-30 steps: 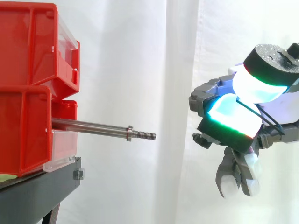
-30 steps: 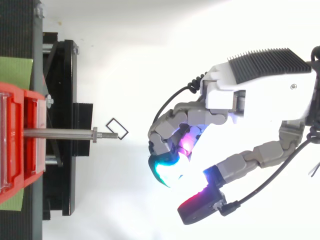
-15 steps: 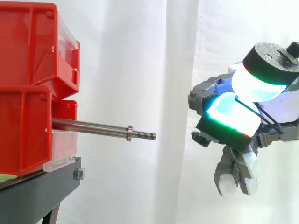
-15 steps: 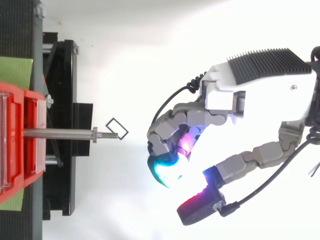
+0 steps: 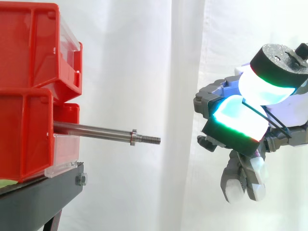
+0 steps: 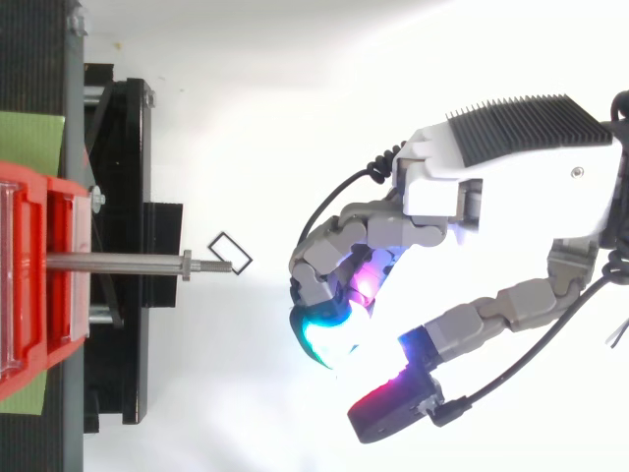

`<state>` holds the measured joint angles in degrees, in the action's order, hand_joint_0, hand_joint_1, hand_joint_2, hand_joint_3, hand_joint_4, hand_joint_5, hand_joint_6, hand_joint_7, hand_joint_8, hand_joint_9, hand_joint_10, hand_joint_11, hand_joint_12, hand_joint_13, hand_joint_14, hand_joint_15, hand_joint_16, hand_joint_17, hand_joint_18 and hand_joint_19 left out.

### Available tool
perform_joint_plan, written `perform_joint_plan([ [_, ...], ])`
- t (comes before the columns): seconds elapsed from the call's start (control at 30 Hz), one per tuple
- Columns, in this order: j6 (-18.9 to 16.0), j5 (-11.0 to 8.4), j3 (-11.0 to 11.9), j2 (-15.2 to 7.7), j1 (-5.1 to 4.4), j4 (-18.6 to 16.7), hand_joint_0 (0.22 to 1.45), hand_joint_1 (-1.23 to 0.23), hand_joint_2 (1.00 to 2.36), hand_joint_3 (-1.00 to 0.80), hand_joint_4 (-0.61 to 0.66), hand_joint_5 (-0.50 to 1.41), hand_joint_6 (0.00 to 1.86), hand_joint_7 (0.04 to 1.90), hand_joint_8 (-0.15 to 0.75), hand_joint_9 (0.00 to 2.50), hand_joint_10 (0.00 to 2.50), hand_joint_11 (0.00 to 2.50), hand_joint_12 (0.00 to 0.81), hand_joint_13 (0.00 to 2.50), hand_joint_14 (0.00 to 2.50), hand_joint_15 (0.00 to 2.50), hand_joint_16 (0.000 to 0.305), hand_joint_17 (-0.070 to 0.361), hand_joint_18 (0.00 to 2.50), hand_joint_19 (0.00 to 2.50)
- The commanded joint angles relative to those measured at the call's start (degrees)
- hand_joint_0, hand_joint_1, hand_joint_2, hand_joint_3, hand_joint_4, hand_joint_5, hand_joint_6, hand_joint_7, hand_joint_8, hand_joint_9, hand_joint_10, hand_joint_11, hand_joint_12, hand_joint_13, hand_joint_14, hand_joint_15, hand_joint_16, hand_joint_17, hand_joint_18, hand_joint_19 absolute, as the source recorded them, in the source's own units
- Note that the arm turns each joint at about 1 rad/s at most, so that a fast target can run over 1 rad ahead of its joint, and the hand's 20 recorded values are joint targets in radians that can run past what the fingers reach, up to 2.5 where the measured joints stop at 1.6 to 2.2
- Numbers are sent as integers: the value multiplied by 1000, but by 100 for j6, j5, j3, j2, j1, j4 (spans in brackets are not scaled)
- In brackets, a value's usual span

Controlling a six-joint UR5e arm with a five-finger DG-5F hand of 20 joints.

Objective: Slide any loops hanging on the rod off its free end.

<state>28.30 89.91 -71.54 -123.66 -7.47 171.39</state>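
We see the rod [image 5: 94, 130] jutting rightwards out of the lower of the red bins [image 5: 24, 130] on the black stand [image 5: 38, 197]. It is bare metal, with a small collar [image 5: 133, 137] just short of its threaded free end [image 5: 150, 139]. Nothing hangs on it. In the top view a thin black square outline [image 6: 238, 247] lies just beside the rod's tip, and we cannot tell whether it is a loop or a mark on the ground.

The rod looks stiff, smooth and firmly fixed. We judge that a loop would be light and would slide easily along the plain shaft. It could catch at the collar and on the thread, so it would be best taken low, where it hangs under the rod, and lifted slightly over those.

The robot hand [image 6: 432, 202] hangs well to the right of the free end. Its fingers [image 6: 329, 261] are curled inward with a thin black loop visible between them.

We can read no brand, label or writing anywhere.
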Motion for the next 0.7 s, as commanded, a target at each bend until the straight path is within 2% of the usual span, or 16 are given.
perform_joint_plan([
  [0.0, 0, 0, 0, 0, 0, 0, 621, -760, 1019, -61, -162, -157, 922, 1225, 307, 1041, 12, 344, 325, 897, 5, 141, 50, 113, 948, 353],
  [0.5, 0, 0, 0, 0, 0, 0, 621, -763, 1021, -52, -160, -151, 909, 1282, 299, 1094, 13, 371, 312, 911, 6, 158, 48, 108, 920, 374],
  [0.67, 0, 0, 0, 0, 0, 0, 615, -776, 1020, -29, -126, -139, 903, 1281, 311, 1070, 12, 345, 313, 930, 6, 163, 50, 112, 936, 369],
])
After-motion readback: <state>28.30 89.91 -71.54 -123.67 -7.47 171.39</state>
